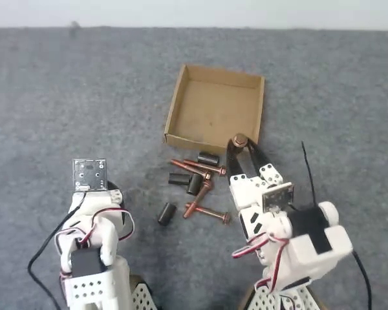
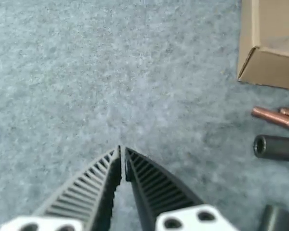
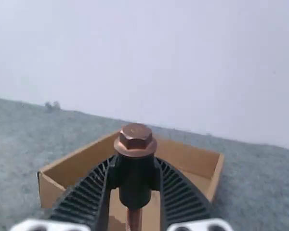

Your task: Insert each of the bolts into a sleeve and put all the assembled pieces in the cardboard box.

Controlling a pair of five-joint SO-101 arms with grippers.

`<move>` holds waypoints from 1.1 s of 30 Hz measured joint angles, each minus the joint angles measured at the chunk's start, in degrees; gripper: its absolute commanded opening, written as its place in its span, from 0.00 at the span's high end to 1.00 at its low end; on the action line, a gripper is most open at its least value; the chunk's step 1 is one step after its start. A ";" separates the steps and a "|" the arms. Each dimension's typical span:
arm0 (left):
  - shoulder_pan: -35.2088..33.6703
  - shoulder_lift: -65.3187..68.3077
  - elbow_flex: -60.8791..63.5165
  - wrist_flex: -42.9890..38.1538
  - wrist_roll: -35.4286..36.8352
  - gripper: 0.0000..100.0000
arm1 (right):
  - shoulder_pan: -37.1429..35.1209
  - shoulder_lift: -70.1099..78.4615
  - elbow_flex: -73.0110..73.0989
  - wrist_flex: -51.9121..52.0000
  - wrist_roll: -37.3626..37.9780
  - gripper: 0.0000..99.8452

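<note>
Now the right pincer [image 1: 240,152] is clamped on a sleeve [image 3: 135,185] with its bolt [image 3: 135,138] seated, at the box's [image 1: 176,106] five o'clock rim. Next, I'd say: ease over the wall and release. The high view adds loose pieces [image 1: 194,184] at the box's six o'clock, and the left wrist view shows the left pincer [image 2: 123,155] closed, empty, over the counter [image 2: 86,72].

The right pincer [image 1: 240,148] hung just before the near wall of the cardboard box [image 1: 194,143], a sleeved bolt [image 1: 240,139] upright between its jaws. Loose bolts [image 1: 207,211] and sleeves [image 1: 166,213] lay on the counter [image 1: 52,97] to its left, between it and the left pincer [image 2: 123,155].
</note>
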 measured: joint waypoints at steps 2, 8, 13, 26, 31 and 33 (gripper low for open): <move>0.00 0.00 0.00 0.18 0.00 0.99 | 0.00 -2.46 0.09 0.00 0.00 0.99; 0.00 0.00 0.00 0.18 -0.09 0.99 | 0.18 -12.57 -0.53 10.81 0.00 0.99; 0.00 0.00 0.00 0.18 -0.09 0.99 | 0.18 -24.97 -4.66 30.42 0.00 0.99; 0.00 0.00 0.00 0.18 -0.09 0.99 | 1.58 -48.44 -27.87 96.35 0.00 0.99; 0.00 0.00 0.00 0.18 -0.09 0.99 | 4.92 -46.24 -41.93 110.24 0.00 0.99; 0.00 0.00 0.00 0.18 -0.09 0.99 | 5.98 -42.90 -47.47 115.25 0.00 0.99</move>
